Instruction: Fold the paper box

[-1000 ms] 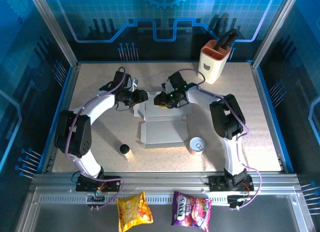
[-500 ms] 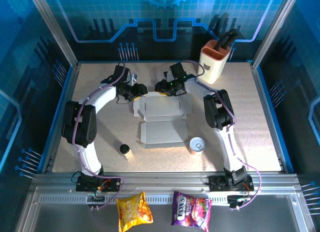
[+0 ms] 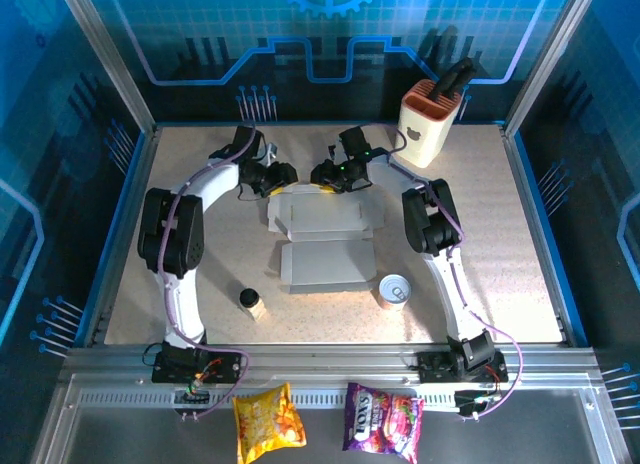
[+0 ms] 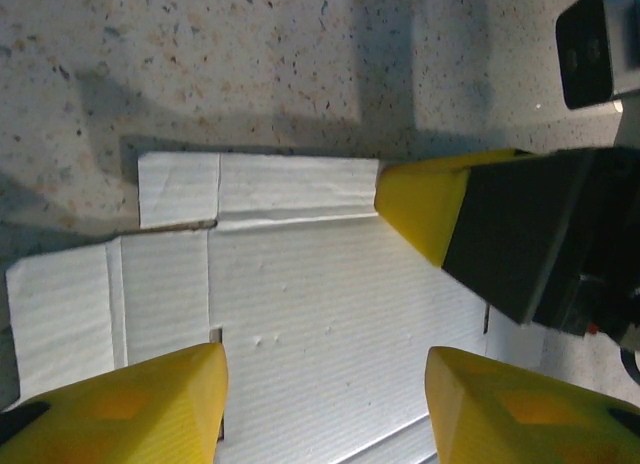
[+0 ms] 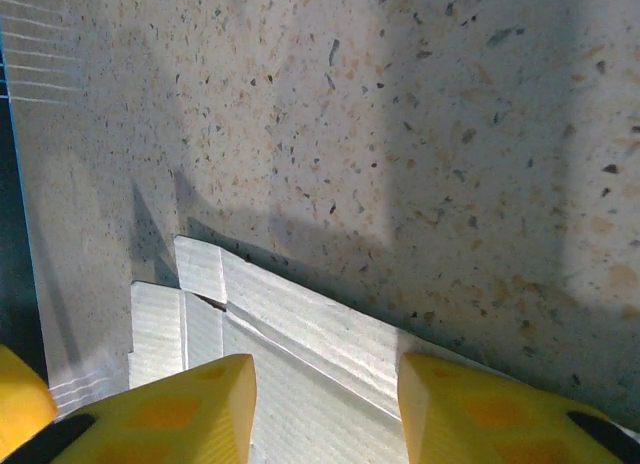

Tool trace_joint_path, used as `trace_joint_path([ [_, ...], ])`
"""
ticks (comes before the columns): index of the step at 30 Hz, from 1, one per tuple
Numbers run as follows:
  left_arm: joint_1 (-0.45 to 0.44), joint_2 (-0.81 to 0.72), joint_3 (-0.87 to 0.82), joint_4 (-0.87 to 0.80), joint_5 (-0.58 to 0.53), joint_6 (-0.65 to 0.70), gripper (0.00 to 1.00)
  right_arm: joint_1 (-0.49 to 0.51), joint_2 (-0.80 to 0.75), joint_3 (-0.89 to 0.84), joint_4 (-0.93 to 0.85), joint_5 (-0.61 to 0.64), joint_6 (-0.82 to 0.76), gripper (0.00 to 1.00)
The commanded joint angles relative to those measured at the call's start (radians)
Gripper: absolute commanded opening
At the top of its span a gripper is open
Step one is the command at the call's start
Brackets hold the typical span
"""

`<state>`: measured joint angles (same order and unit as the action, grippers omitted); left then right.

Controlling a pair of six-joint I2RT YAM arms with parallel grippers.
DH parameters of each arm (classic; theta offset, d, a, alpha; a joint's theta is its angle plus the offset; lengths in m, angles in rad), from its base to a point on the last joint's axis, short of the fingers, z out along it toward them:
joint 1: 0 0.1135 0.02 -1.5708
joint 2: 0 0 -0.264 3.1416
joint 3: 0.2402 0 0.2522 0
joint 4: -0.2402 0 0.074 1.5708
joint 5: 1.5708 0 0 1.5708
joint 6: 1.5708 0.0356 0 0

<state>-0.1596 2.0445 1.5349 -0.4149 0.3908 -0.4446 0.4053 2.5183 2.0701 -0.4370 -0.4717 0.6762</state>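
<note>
Two units, left pincer [image 3: 281, 176] and right pincer [image 3: 323, 175], each part-open and gripping nothing, hover at the far flap of the paper box [image 3: 322, 220], probably stationed to lift and crease it.

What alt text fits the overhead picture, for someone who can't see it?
An unfolded paper box lies on a table, with the left end effector and right end effector of a robot poised at its far edge. A tin can and knife block stand nearby.

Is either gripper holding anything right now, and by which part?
Nothing appears held. The left gripper and right gripper both stand open over the far end of the flat grey-white cardboard mailer box, which lies unclamped between their fingers.
</note>
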Motion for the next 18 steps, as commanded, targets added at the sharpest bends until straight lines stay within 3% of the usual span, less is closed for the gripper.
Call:
trace_joint_path([
  [1, 0.01, 0.053, 0.074, -0.049, -0.03, 0.011, 0.56, -0.006, 0.047, -0.03, -0.071, 0.033, -0.018, 0.44],
  [10, 0.009, 0.207, 0.245, -0.119, -0.103, 0.031, 0.57, 0.0, 0.035, -0.084, -0.037, 0.021, -0.01, 0.44],
  [18, 0.008, 0.26, 0.281, -0.121, -0.137, 0.0, 0.63, 0.003, 0.032, -0.104, -0.016, 0.013, 0.0, 0.44],
])
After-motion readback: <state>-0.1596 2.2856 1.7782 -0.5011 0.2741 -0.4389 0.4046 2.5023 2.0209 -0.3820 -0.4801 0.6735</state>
